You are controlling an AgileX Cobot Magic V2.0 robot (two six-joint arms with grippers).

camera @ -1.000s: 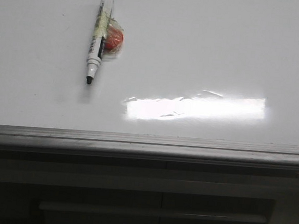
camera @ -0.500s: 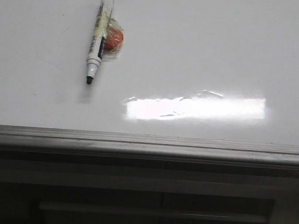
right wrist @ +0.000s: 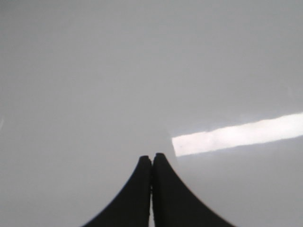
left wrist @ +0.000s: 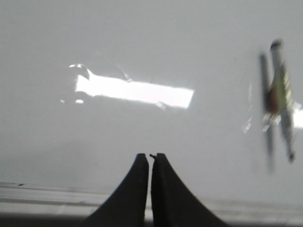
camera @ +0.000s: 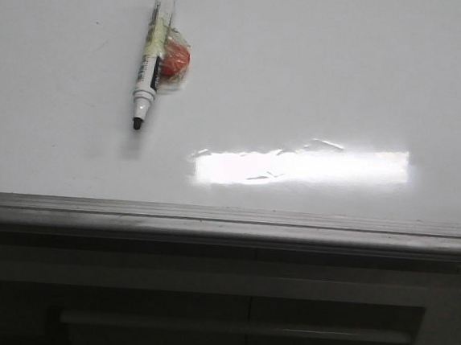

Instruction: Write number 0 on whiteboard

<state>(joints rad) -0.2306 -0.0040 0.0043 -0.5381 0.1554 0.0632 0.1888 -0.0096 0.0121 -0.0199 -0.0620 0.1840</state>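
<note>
With no number 0 yet on the glossy white whiteboard (camera: 328, 76), both empty pressed-together grippers, left gripper (left wrist: 150, 158) and right gripper (right wrist: 152, 157), should have one spread and grasp the white black-tipped marker (camera: 152, 53) squarely along its barrel.

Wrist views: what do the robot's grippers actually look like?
Each gripper shows only as two plain black fingers. The left gripper and right gripper both have smooth, matte fingers that are broad at the base and curve inward to narrow tips. No cables, markings or arm links are in view, and the front view shows neither arm.
</note>
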